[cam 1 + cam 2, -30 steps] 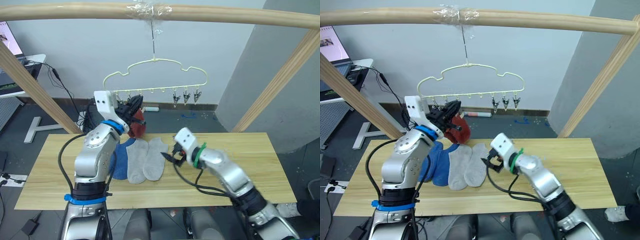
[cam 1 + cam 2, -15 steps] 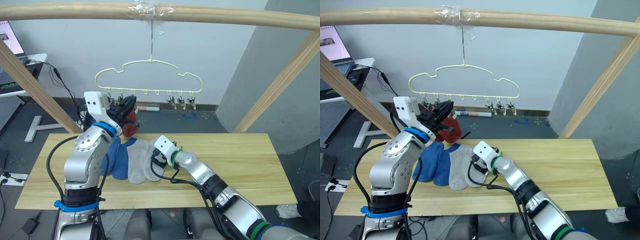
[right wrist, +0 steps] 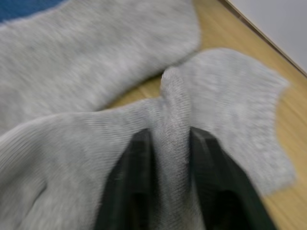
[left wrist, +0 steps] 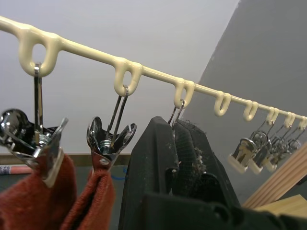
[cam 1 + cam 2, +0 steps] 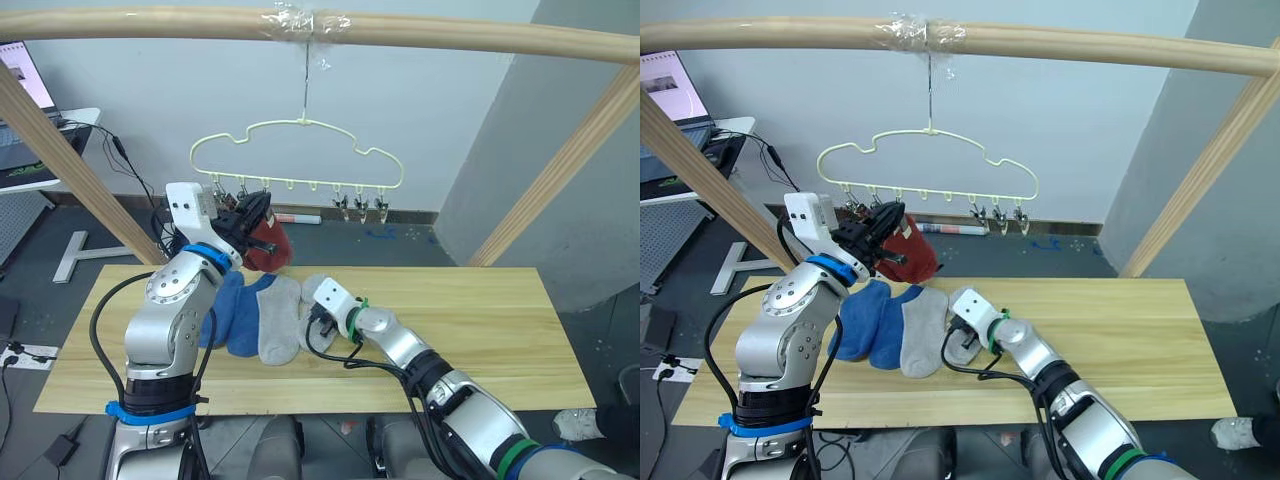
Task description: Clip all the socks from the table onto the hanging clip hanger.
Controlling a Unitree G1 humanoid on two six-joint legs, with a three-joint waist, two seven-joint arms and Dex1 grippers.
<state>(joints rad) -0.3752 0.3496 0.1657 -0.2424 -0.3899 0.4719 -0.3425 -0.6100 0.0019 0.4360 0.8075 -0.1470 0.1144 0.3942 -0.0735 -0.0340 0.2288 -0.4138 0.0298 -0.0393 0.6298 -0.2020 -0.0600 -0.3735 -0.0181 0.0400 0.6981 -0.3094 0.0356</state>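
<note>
Right wrist view: right gripper [image 3: 169, 158] pinches a raised fold of a grey sock [image 3: 225, 120] on the tabletop [image 5: 480, 300], ready for lifting. Left gripper [image 4: 175, 158], fingers together, is raised at the clip hanger [image 5: 300, 150], where rust red socks [image 5: 266, 245] hang clipped.

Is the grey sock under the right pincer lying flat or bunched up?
Bunched. The right pincer has pinched a ridge of the grey sock between its fingers; the rest lies on the table.
</note>
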